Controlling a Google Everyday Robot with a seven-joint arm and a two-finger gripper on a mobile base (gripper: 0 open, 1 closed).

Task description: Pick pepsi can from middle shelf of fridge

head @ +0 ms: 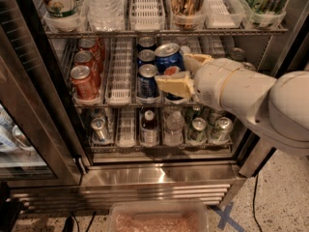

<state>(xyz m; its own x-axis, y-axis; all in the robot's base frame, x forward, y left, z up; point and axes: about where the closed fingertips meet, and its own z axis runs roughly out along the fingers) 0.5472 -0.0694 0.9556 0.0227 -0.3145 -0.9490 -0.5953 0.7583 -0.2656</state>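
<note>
Before the middle shelf [118,88] of the fridge [159,175], the gripper [177,71] clamps a tilted, silver-topped, dark-blue pepsi can [169,61].

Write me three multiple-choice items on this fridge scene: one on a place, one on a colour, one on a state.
1. Where is the gripper?
A. up at the top shelf
B. in front of the middle shelf
C. down by the floor

2. What colour are the cans in the middle shelf's leftmost lane?
A. green
B. yellow
C. red

3. What is the gripper doing?
A. closed on the pepsi can
B. open and holding nothing
C. closed on a water bottle

Answers:
1 B, since the gripper is level with that rack, below the top one.
2 C, since the cans in that lane have red bodies and silver tops.
3 A, since its fingers sit on either side of the tilted blue can.
</note>
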